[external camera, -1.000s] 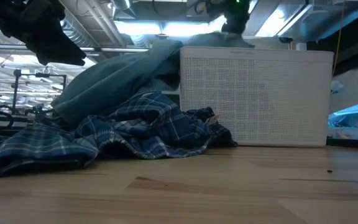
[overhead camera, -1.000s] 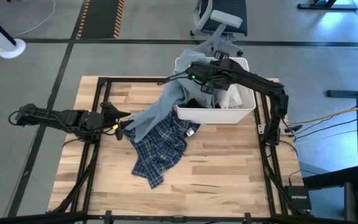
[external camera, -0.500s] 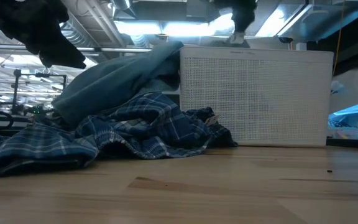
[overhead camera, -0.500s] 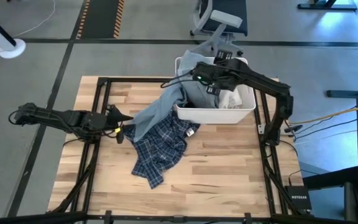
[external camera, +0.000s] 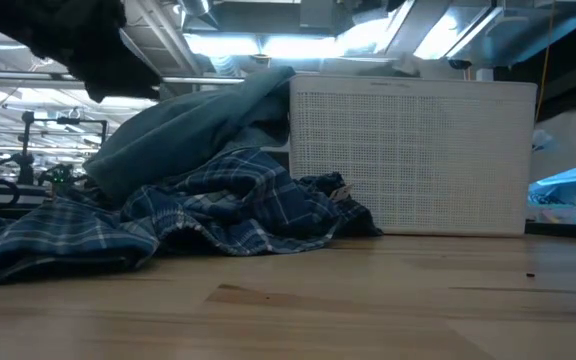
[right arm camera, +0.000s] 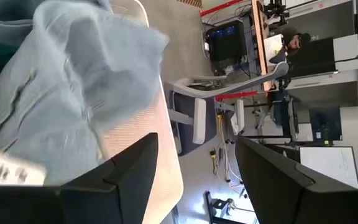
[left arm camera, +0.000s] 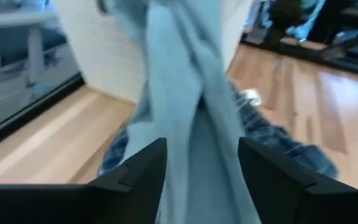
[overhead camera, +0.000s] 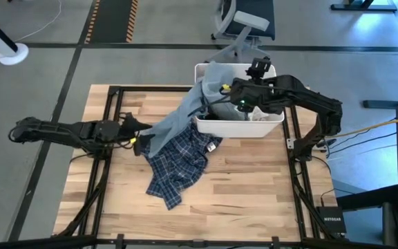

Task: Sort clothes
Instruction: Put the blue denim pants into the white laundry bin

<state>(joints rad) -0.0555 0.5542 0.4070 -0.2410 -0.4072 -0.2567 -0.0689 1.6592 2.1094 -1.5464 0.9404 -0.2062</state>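
Note:
A light blue-grey garment (overhead camera: 178,117) hangs from the left rim of the white bin (overhead camera: 276,119). Its upper end lies in the bin and its lower end rests on the table and on the dark blue plaid garment (overhead camera: 179,162). My left gripper (overhead camera: 142,131) is open at the garment's lower end. In the left wrist view the garment (left arm camera: 188,106) runs between its fingers. My right gripper (overhead camera: 220,91) hovers open over the bin, above the garment's upper end (right arm camera: 73,74), with nothing between its fingers. White and dark clothes lie in the bin. My left gripper comes level from the table's left side at the lower end of the light blue-grey garment (left arm camera: 197,155), with one open finger (left arm camera: 143,174) on either side of it. I cannot tell whether the fingers touch the cloth.
The bin (external camera: 408,150) stands at the table's far right. The plaid garment (external camera: 218,210) spreads from the bin's foot toward the table's middle. A white tag (right arm camera: 5,168) shows on cloth in the bin. Bare wood lies near the front edge and the right. An office chair stands beyond the far edge.
My right gripper has let go of the light blue-grey garment's upper end and has drawn up and back toward the table's right edge. That end now lies slumped over the bin's left rim. My left gripper has edged a little toward the garment.

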